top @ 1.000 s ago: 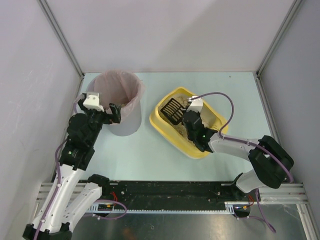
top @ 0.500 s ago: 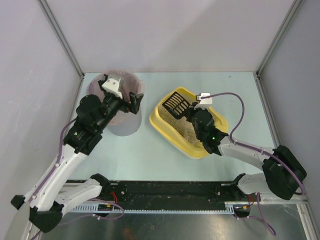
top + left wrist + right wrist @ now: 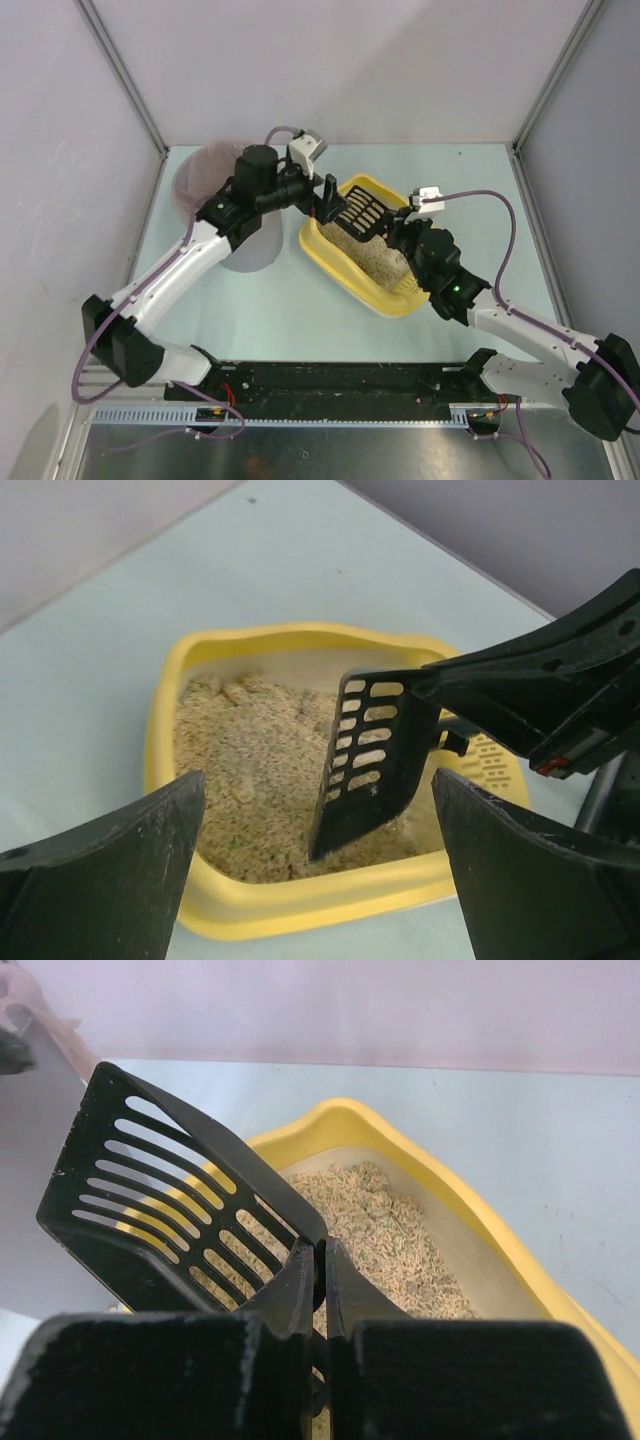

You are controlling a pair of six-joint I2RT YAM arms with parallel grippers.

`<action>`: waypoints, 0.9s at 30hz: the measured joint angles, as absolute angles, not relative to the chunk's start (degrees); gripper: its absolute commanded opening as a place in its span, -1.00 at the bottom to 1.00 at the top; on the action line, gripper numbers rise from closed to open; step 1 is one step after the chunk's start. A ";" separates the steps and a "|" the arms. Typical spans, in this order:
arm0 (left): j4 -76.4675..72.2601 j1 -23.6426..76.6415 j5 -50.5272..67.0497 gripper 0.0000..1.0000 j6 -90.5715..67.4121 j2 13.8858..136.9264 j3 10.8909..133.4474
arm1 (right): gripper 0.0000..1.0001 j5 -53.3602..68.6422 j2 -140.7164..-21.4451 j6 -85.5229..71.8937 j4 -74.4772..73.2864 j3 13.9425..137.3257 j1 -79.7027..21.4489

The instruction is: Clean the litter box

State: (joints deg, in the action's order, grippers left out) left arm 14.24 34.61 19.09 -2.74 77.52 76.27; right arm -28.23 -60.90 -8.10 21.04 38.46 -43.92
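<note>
Far left on the table [image 3: 290, 320] was the grey bin [image 3: 245, 258] with its pink liner [image 3: 200, 180]. Honestly, you couldn't see much of it from the top cam, because the left arm lay right across its mouth. The left gripper [image 3: 328, 198] hung just past the bin, by the far left corner of the litter box [image 3: 318, 245]. Its jaws were spread wide with nothing in them. In its own wrist cam the two fingers [image 3: 100, 880] framed the tray and scoop.

The black slotted scoop [image 3: 358, 210] was tilted over that far left end of the tray. I couldn't tell whether its lower edge touched the beige litter [image 3: 375, 262].

The yellow litter box itself sat at an angle mid-table, just beside the bin but not touching it.

The right gripper [image 3: 398, 228] was over the tray, its jaws pinched tight on the scoop's handle. The right arm reached in from the near right and covered part of the tray's right rim, with a purple cable [image 3: 480, 195] looping off the wrist.
</note>
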 measured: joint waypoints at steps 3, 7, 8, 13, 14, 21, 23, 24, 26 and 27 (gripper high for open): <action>14.74 34.61 22.85 0.81 -4.19 81.21 78.04 | -1.00 -27.16 -58.48 -8.08 17.89 38.04 -43.90; 14.76 34.65 26.20 0.57 -5.50 83.99 79.24 | -1.00 -26.17 -56.73 -7.75 14.41 37.28 -43.92; 14.74 34.68 26.83 0.49 -5.74 84.62 79.44 | -1.00 -25.96 -56.60 -7.49 13.85 37.26 -43.92; 14.79 35.44 28.73 0.29 -6.22 87.64 80.16 | -1.00 -25.36 -56.55 -6.35 12.49 37.19 -43.92; 14.94 35.73 28.71 0.27 -6.17 88.23 80.16 | -1.00 -25.34 -56.55 -6.28 12.25 37.19 -43.92; 16.38 36.49 28.82 -0.91 -5.89 89.95 80.16 | -1.00 -24.49 -56.55 -5.78 11.79 37.19 -43.92; 16.67 36.53 28.80 -1.00 -5.72 90.35 80.16 | -1.00 -24.51 -56.53 -5.56 11.57 37.19 -43.88; 16.80 36.51 28.73 -1.00 -5.52 90.54 80.16 | -1.00 -24.36 -56.47 -5.48 11.44 37.15 -43.81; 17.04 36.51 28.64 -1.00 -5.45 90.85 80.16 | -0.81 -24.16 -56.31 -5.41 10.81 37.08 -43.57; 17.12 36.53 28.64 -1.00 -5.48 90.87 80.16 | -0.61 -23.97 -56.27 -5.41 10.61 37.08 -43.44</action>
State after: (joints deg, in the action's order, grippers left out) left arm 17.12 36.53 28.64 -5.48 90.87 80.16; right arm -23.97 -56.27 -5.41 10.61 37.08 -43.44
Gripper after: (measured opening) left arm 0.013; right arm 0.029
